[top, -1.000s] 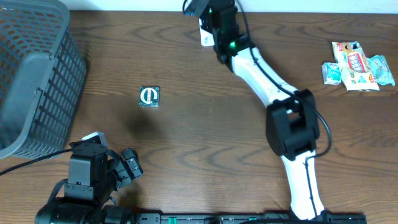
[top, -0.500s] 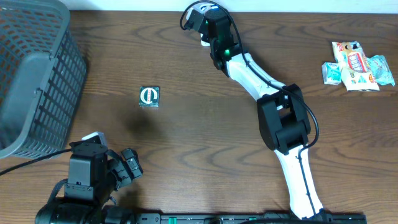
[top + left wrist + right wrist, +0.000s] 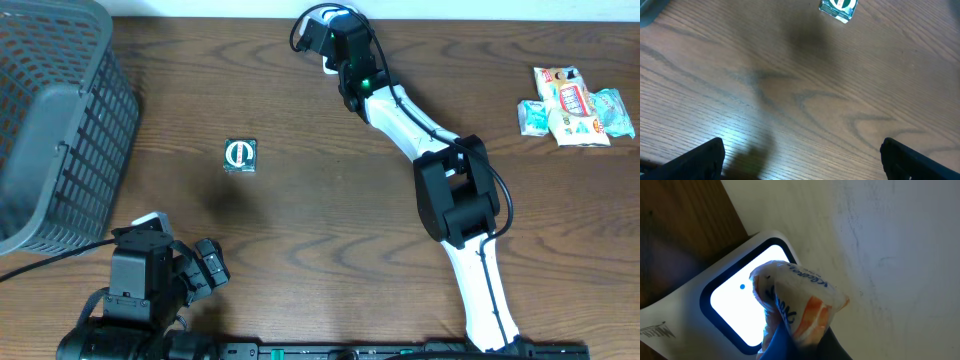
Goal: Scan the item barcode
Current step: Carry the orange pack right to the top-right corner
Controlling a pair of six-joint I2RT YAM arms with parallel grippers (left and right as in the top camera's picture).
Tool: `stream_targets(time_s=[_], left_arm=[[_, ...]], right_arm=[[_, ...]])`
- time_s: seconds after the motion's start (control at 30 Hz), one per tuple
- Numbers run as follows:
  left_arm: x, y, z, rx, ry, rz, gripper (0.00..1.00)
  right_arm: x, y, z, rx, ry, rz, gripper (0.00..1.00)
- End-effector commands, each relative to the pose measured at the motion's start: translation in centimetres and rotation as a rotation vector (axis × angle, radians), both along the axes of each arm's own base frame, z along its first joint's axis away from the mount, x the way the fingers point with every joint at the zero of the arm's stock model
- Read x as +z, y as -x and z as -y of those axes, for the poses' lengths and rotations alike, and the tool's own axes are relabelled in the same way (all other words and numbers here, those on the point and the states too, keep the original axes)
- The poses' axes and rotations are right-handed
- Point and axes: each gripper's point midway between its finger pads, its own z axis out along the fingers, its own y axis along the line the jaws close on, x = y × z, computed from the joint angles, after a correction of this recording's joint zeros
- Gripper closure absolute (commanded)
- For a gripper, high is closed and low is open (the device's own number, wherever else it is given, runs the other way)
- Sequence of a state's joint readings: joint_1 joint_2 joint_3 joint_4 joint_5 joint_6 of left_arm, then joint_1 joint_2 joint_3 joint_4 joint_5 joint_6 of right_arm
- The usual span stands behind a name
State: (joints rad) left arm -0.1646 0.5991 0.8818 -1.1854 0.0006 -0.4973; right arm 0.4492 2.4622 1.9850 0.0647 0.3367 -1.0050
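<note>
In the right wrist view, my right gripper (image 3: 807,342) is shut on the item, a crinkled white packet with orange and blue print (image 3: 800,300). The packet hangs right in front of the lit window of the white scanner (image 3: 720,305), which stands at the table's back edge by the wall. From overhead, the right gripper (image 3: 335,38) sits at the back middle, hiding the packet and most of the scanner (image 3: 329,66). No barcode shows. My left gripper (image 3: 205,265) rests at the front left, its fingers (image 3: 695,160) wide open over bare wood.
A grey mesh basket (image 3: 50,130) fills the back left corner. A small green and white packet (image 3: 240,155) lies left of centre, also at the top of the left wrist view (image 3: 839,7). A few more snack packets (image 3: 575,105) lie at the back right.
The right arm came down with the packet, then held still over the last half second. The left arm has not moved.
</note>
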Motion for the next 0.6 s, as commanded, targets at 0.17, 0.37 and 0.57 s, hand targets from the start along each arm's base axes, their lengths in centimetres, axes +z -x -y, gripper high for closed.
stream_targets(time_s=[0.17, 0.37, 0.57], left_arm=[[-0.02, 0.07, -0.21, 0.006, -0.009, 0.001, 0.02], [-0.02, 0.07, -0.21, 0.006, -0.009, 0.001, 0.02], [-0.02, 0.07, -0.21, 0.006, -0.009, 0.001, 0.02]], right_arm=[[0.49, -0.17, 0.40, -0.017, 0.006, 0.010, 0.99], [0.50, -0.18, 0.53, -0.024, 0.007, 0.011, 0.99], [0.43, -0.17, 0.86, -0.044, 0.010, 0.009, 0.99]])
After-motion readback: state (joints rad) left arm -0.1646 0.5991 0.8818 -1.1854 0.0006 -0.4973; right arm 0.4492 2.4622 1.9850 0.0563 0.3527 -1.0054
